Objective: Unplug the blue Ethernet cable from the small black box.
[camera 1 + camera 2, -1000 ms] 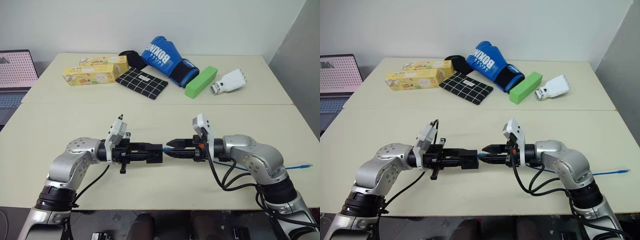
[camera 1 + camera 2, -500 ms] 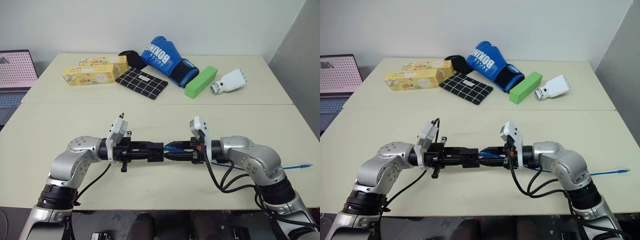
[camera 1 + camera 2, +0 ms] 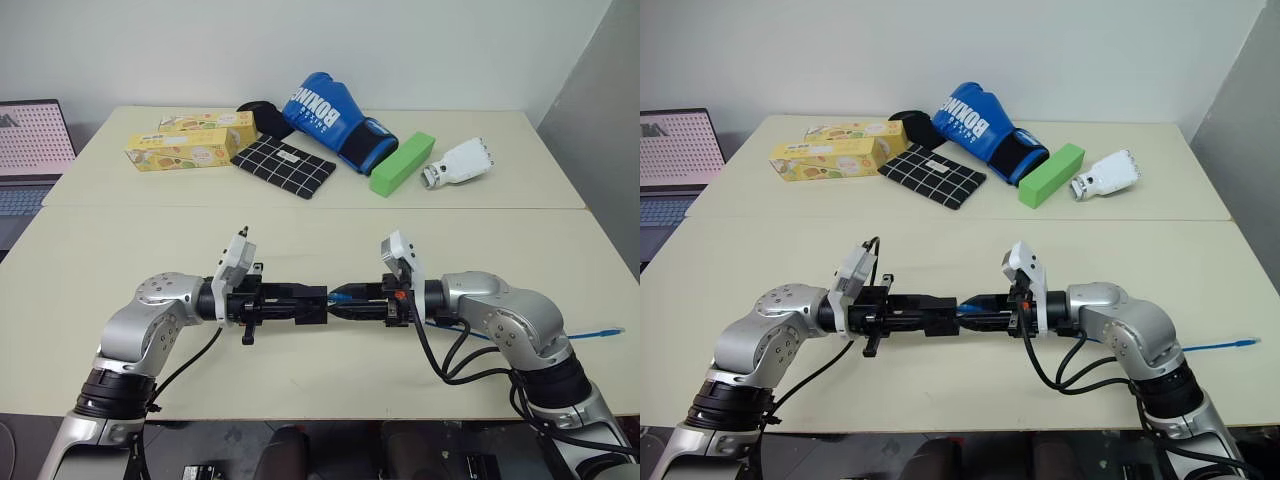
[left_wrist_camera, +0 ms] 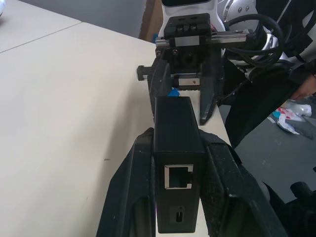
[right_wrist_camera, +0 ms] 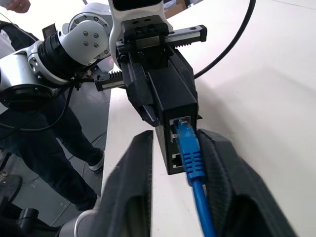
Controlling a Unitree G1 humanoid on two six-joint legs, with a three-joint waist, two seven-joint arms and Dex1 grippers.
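The left end effector (image 3: 300,304) is clamped shut on the small black box (image 4: 176,138), holding it above the near half of the worktop (image 3: 300,235) with the box's long axis running level from 9 o'clock to 3 o'clock in the head views. One end face of the box, seen in the left wrist view, carries an empty port; the opposite face points toward 3 o'clock and carries the blue Ethernet cable (image 5: 193,160), whose plug is still seated in the upper port there.

The right end effector (image 3: 358,303) meets the box head-on from 3 o'clock, its axis in line with that of the box. In the right wrist view its two fingers (image 5: 129,182) straddle the plug off-centre, the right-hand one close beside it and a wider gap on the left, and the jaws stand nearly closed around the plug; whether the pads already touch it cannot be told. From the plug the cable runs back beneath the right arm, and its free end (image 3: 608,331) lies on the worktop at 3 o'clock, near the edge.

The extraction, as judged, turns on this collinearity: plug, port and both end effectors share one line, so a pull straight toward 3 o'clock would draw the plug free. The right arm is the nearer to the plug; the left serves as anchor.
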